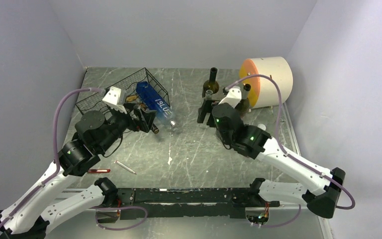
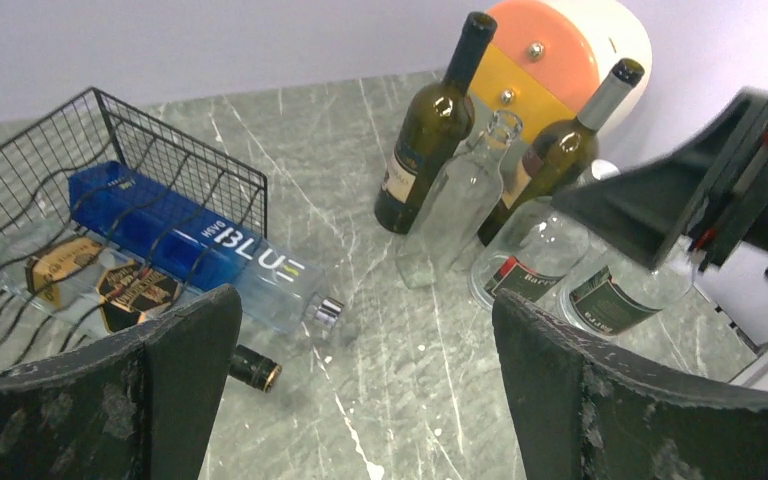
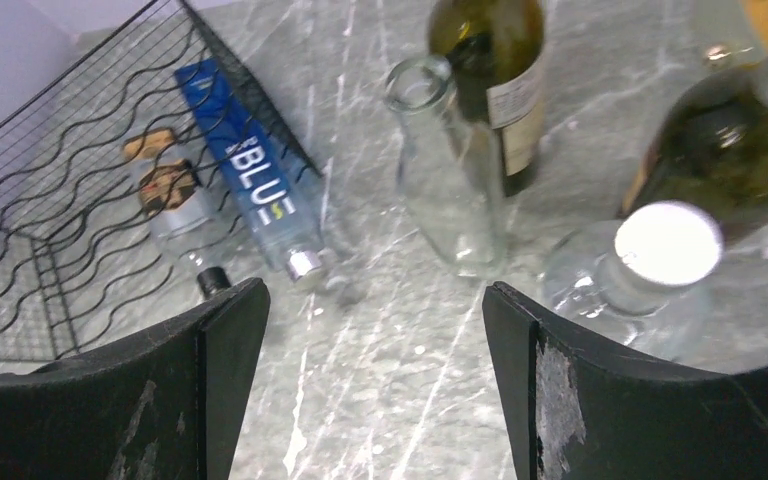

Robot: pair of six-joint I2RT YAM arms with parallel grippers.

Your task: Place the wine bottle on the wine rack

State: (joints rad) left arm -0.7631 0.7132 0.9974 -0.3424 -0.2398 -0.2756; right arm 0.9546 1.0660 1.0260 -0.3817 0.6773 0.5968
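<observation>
Lying across black wavy-wire wine rack [image 2: 180, 140]: blue bottle [image 2: 160, 225]

"BLUE", in white capitals, runs along the side of the blue bottle [image 2: 185, 240], lying just ahead and left of the left gripper [image 2: 365, 305]. There's a tiny word beside it, too small to read. From the right gripper [image 3: 375, 290], the same bottle lies ahead-left, showing "BLU" and a yellowish mark. Ahead-right of the left gripper, a clear bottle [image 2: 530, 250] wears a red-and-black label starting "Barr"; the rest is unclear. The other labels are illegible.
</observation>
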